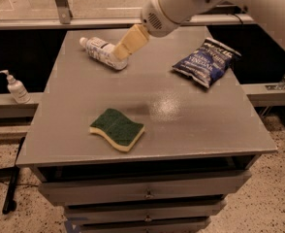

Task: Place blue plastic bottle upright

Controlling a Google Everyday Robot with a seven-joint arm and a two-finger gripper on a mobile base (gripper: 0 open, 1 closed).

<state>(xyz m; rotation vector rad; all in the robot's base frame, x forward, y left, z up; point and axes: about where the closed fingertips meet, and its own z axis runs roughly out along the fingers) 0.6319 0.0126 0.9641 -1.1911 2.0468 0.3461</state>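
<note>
The blue plastic bottle (101, 51) lies on its side at the back left of the grey table (191, 115), its white cap pointing left. It is clear ribbed plastic with a white label. My gripper (124, 46) hangs from the white arm at the top, its tan fingers (131, 41) pointing down-left. It is over the bottle's right end and covers part of it.
A green and yellow sponge (117, 128) lies front left of centre. A dark blue chip bag (206, 61) lies at the back right. A small white pump bottle (15, 87) stands on a ledge left of the table. Drawers are below the tabletop.
</note>
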